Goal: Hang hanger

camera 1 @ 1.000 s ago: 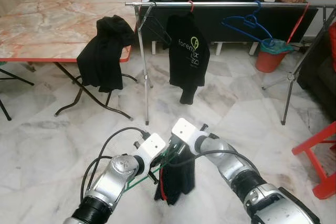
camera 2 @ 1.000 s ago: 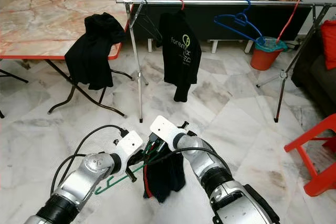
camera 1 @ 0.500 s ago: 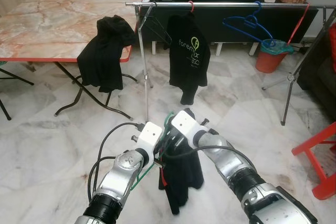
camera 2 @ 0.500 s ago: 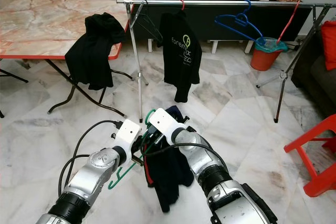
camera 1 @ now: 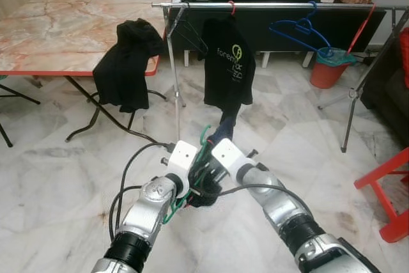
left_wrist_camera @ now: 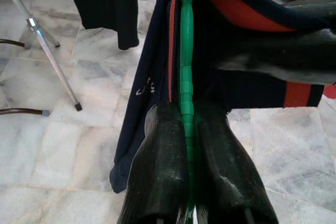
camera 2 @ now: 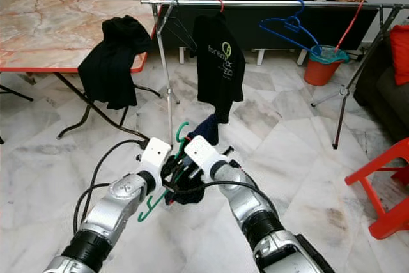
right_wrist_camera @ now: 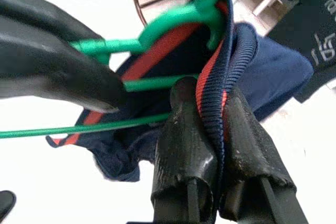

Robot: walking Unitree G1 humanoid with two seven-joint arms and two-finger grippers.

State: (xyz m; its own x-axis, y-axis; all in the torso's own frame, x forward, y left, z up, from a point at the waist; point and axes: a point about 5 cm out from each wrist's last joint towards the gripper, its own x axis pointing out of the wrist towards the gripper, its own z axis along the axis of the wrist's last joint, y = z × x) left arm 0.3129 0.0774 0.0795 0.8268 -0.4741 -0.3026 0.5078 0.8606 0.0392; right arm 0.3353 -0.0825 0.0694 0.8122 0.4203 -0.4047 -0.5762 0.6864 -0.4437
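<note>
Low before the robot, above the marble floor [camera 1: 57,177], a green hanger [left_wrist_camera: 186,93] is clamped between the closed fingers of the left gripper [left_wrist_camera: 190,129], while the collar of a navy shirt [right_wrist_camera: 273,72] with red trim is pinched between the closed fingers of the right gripper [right_wrist_camera: 212,124]. Both grippers are held close together, with the shirt bunched around the hanger between them. Beyond them a clothes rail [camera 1: 281,6] is seen, with a black shirt [camera 1: 229,62] and a blue hanger [camera 1: 300,27] hung on it, beside a table [camera 1: 57,30].
</note>
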